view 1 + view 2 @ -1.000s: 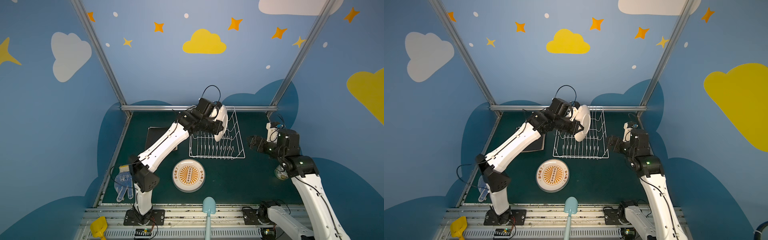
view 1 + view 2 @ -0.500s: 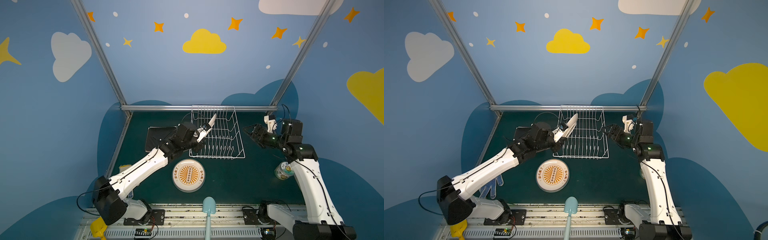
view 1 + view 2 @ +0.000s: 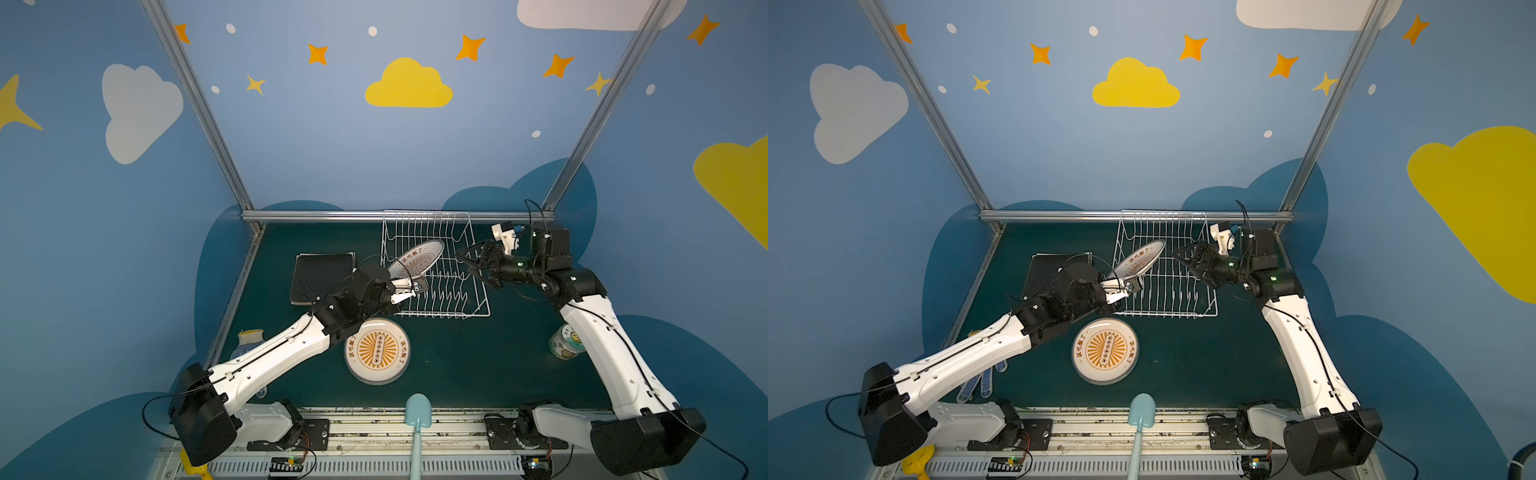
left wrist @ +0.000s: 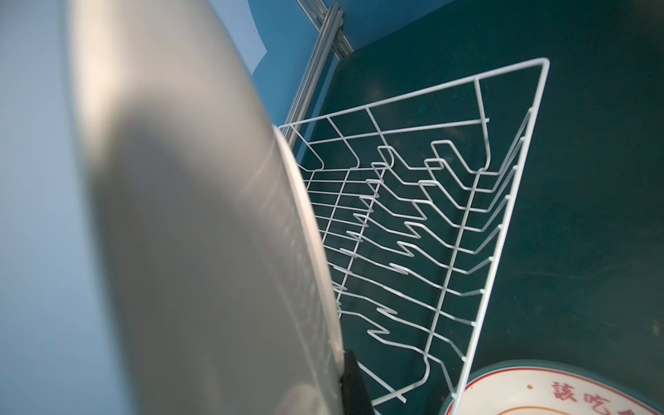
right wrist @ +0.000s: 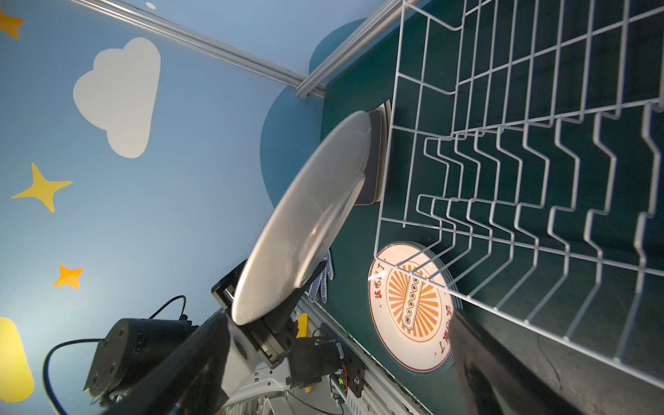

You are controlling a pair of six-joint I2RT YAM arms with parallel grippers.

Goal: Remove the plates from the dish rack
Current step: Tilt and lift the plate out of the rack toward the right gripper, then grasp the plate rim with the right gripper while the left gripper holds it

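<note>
**Starry blue booth: last plate clears the rack**

Green table mat [image 3: 478, 365] now shows you a dish rack [image 3: 446, 291] with bare tines. Your left gripper [image 3: 409, 289], clenched on the rim of a round printed plate [image 3: 417, 259], has swung it down from above the rack in the past second. It hangs tilted over the rack's near-left corner, just beyond the stack of round plates [image 3: 377, 351] lying flat in front. To the rack's left sits a black square plate [image 3: 322, 274]. Your right gripper [image 3: 469, 264], fingers spread and empty, has closed in on the rack's right wall. Only the handover to your right gripper and the set-down appear to remain.
</note>
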